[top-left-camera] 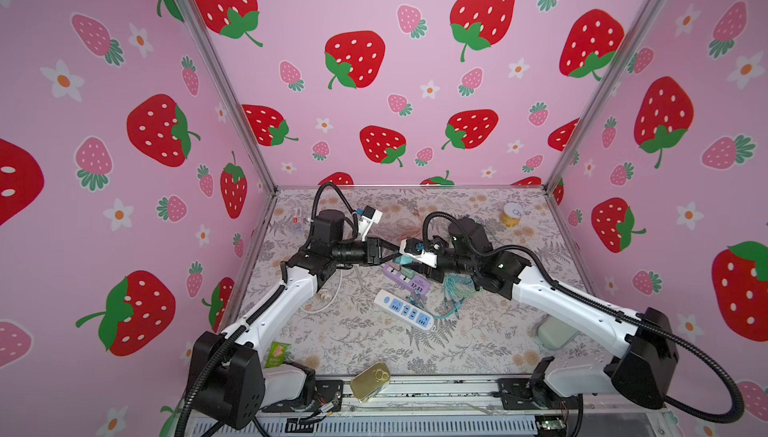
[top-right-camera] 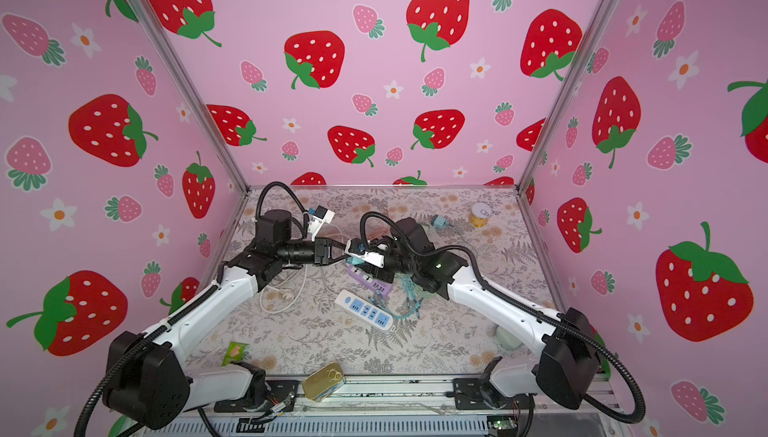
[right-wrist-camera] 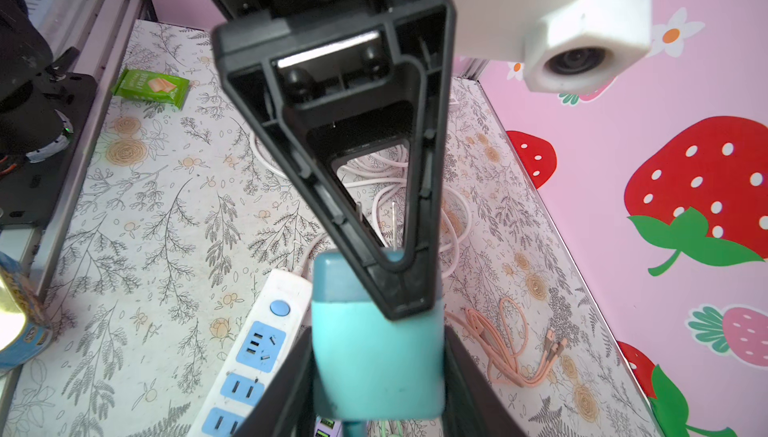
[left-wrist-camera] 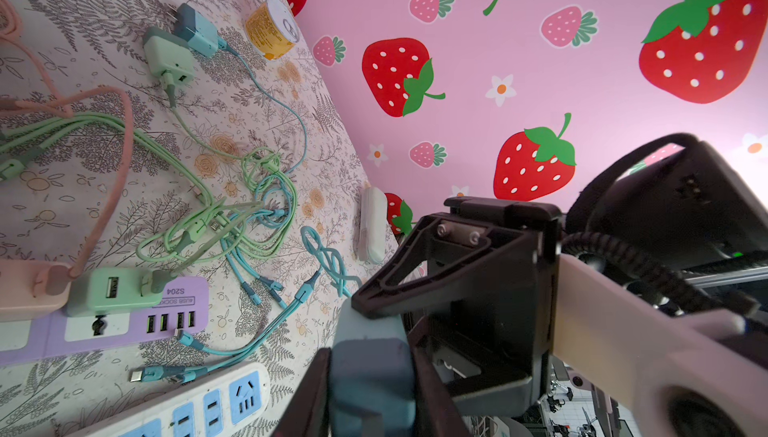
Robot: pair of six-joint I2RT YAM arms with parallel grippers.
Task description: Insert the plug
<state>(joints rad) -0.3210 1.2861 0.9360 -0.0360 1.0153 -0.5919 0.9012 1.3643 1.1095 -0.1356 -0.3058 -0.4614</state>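
Note:
A teal plug hangs above the table's middle, held from both sides. My right gripper is shut on its body. Facing it, my left gripper is shut on the plug's other end, with a finger pressed against each side. Its metal prongs show through the left gripper's finger frame. Just below lie a purple power strip and a white strip with blue sockets.
Green and pink chargers sit in the purple strip, with tangled teal and green cables beside it. A white cable coil lies left. A yellow can stands far right; a gold tin and a green packet lie at the front.

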